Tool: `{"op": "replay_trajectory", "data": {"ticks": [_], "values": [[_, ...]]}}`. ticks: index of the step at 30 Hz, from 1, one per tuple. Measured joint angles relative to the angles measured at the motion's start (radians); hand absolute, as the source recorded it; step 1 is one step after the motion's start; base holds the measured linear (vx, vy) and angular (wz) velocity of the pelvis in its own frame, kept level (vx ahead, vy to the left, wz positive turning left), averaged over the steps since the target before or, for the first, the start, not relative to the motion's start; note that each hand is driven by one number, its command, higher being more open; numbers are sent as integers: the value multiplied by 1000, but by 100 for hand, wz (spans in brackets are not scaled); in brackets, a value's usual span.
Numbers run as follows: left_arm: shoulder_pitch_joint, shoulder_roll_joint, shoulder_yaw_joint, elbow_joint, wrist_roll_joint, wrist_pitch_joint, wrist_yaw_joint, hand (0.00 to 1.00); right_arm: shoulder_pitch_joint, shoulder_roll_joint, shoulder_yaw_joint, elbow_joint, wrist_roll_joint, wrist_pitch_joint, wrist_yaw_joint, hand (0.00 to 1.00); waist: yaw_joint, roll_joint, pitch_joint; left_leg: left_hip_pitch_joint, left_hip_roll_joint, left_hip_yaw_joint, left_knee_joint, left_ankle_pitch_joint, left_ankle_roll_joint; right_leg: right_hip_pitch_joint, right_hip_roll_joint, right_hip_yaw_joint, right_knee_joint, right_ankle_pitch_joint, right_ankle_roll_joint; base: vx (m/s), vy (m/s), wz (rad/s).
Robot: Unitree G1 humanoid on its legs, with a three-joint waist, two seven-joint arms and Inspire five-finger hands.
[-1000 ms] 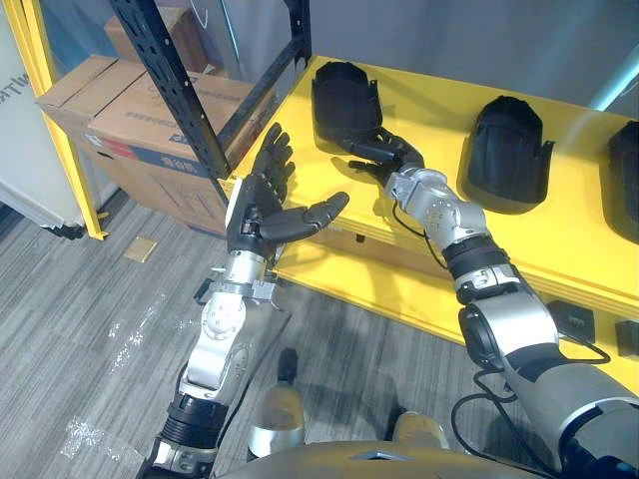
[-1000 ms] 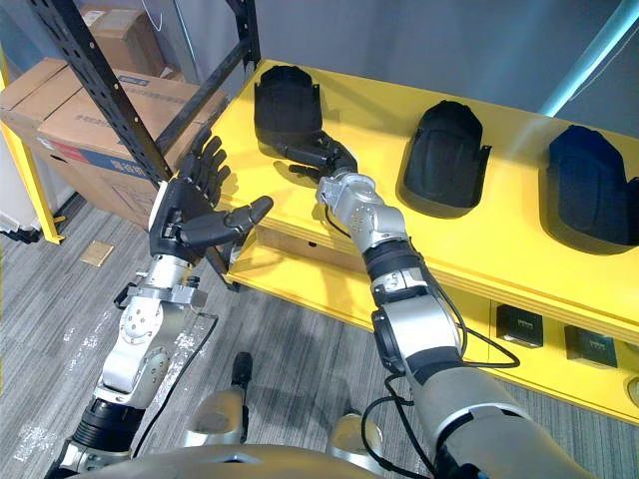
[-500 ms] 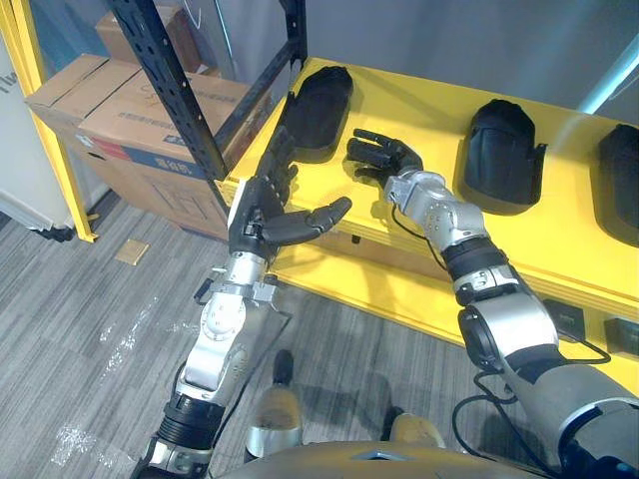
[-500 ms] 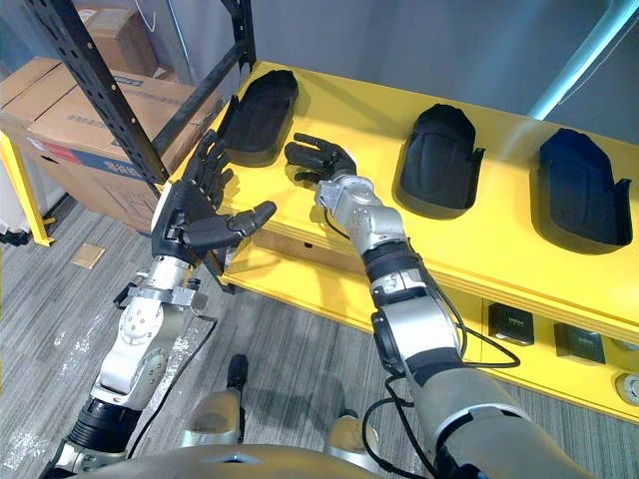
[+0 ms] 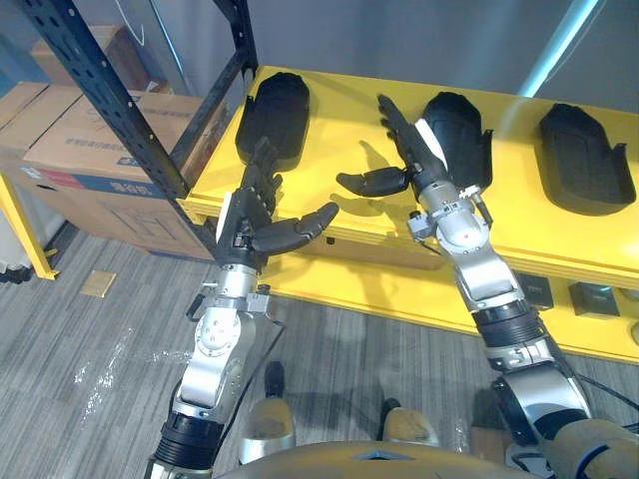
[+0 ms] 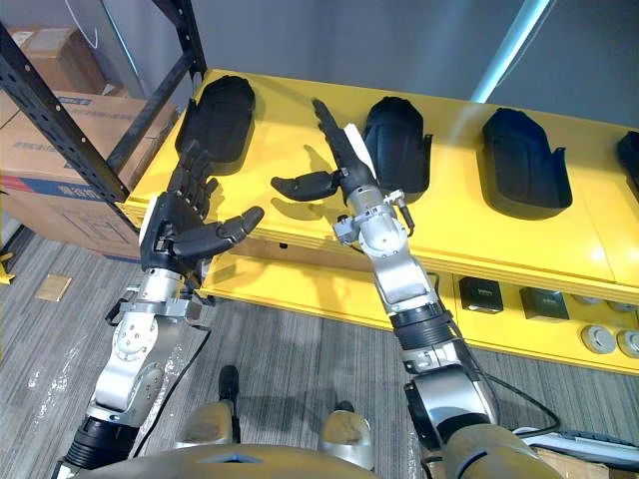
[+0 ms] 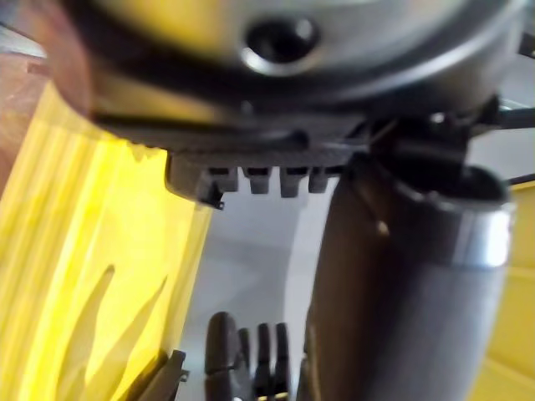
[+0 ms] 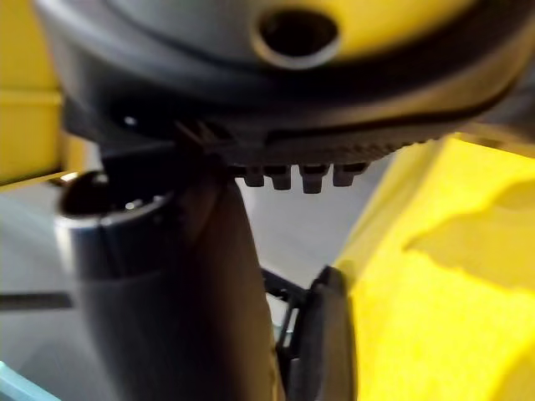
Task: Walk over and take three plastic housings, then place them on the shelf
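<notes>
At far left a brown cardboard box (image 5: 90, 150) sits on the floor behind a black perforated metal rack upright (image 5: 110, 95) that slants across the corner, standing against the end of a bright yellow shelf deck (image 5: 329, 110). Just before the deck's front edge hovers the left hand (image 5: 250, 222), fingers straight and spread, thumb pointing sideways, with nothing in it. It is raised with the palm turned inward, which I judge a ready posture rather than a grasp. Beyond it, near the deck's left end, lies the first black moulded plastic housing (image 5: 275, 115), a rounded shell resting flat and touched by neither hand. Next comes the right hand (image 5: 414, 160), reached out over the deck with fingers stretched toward the back wall and thumb held wide. It too is empty, its fingers running just beside the second black housing (image 5: 461, 125) without closing on it. Whether they brush the shell's edge I cannot tell. Further right, well apart, the third black housing (image 5: 584, 158) lies the same way. The uneven gaps in the row probably leave room for a hand to come down beside each shell. So all the housings rest on the yellow deck, none carried. If this deck is the shelf meant, the placing looks finished or close to it. If it is the pick-up spot, nothing has yet been taken. Small dark boxes (image 6: 480, 292) sit on the tier below.
</notes>
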Motion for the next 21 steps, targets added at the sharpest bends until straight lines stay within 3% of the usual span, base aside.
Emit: {"op": "replay_trajectory", "data": {"ticks": [2, 5, 8, 16, 21], "values": [[18, 1, 12, -14, 36, 0, 3, 100, -2, -30, 46, -6, -62, -102, 27, 100, 4, -4, -17, -1, 2, -2, 0, -1, -2, 3, 3, -2, -8, 3, -1, 0, 0, 0], [22, 1, 39, -18, 37, -4, 9, 100, -18, -68, 149, 11, -105, -210, 37, 100, 13, -5, -34, -1, 1, -19, 0, -2, -2, 19, 4, -18, -15, 3, -1, -6, -25, 13], [23, 0, 60, -18, 70, -6, 11, 100, -61, -84, 226, 77, -145, -263, 37, 100, 33, 1, -43, -20, 0, -41, -3, 0, -9, 20, 6, -42, -24, 3, 0, -49, -18, 21], [73, -1, 98, -20, 70, -16, 7, 100, -236, -87, 335, 288, -264, -263, 14, 100, 89, 4, -44, -62, -5, -78, -1, 12, -6, 15, 9, -84, -44, 11, -3, -35, -13, 18], [101, -18, 97, -24, 71, -17, 8, 100, -326, -79, 351, 461, -341, -205, -119, 100, 115, 11, -40, -93, -12, -102, 0, 27, -1, 0, 6, -109, -42, 14, 1, -5, -22, 14]]}}
